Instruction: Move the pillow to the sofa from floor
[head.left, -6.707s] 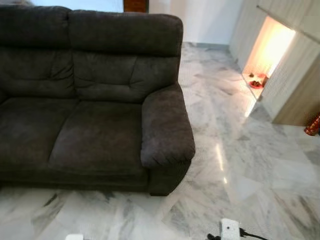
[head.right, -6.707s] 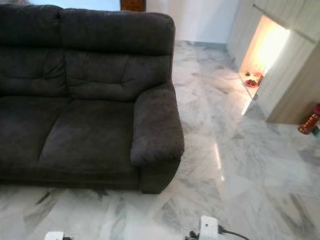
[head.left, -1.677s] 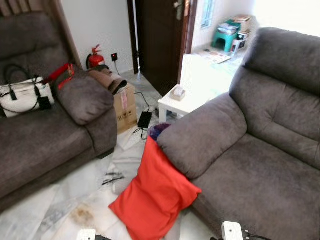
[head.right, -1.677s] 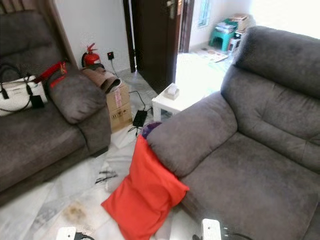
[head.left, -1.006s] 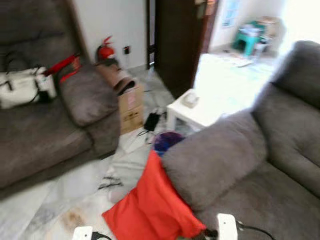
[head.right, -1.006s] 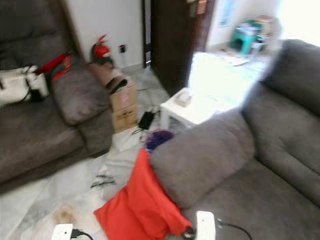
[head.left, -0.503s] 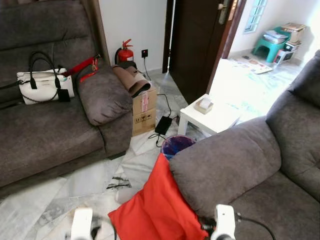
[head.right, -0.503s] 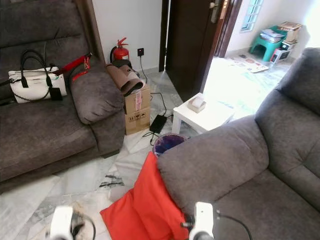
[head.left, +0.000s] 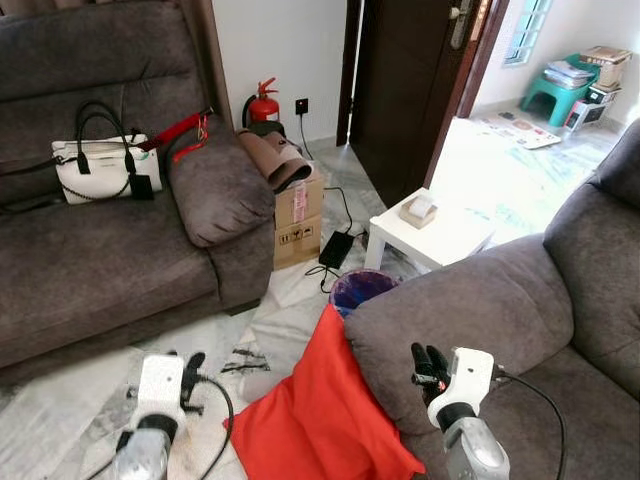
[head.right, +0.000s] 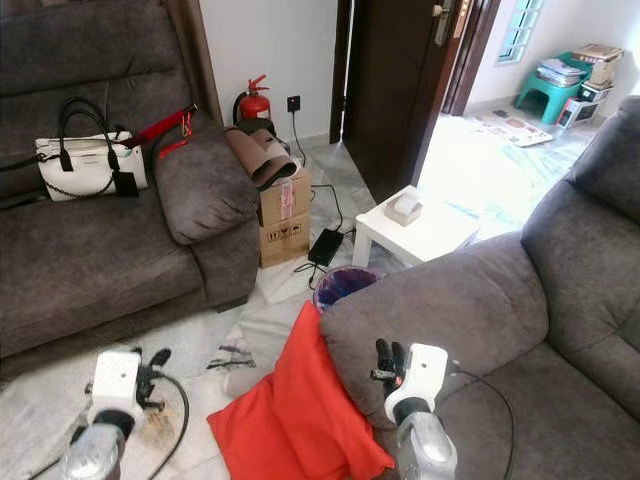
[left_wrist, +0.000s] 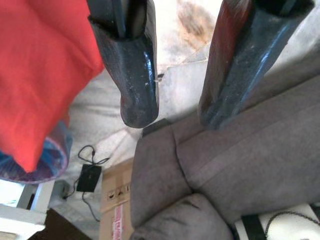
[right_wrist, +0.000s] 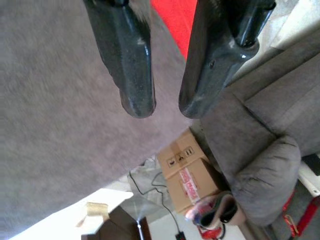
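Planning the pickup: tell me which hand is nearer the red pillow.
Right. The right hand hangs over the sofa armrest the pillow leans on, just beside it; the left hand hovers over floor, apart from it.

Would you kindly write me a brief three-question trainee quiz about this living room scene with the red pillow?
1. True or false: the red pillow lies on the floor, leaning against the sofa armrest.
2. What stands on the other sofa's seat? A) white handbag B) laptop C) teapot
3. Fill in: the right tool hovers over the sofa ____.

Key: 1 true; 2 A; 3 armrest.
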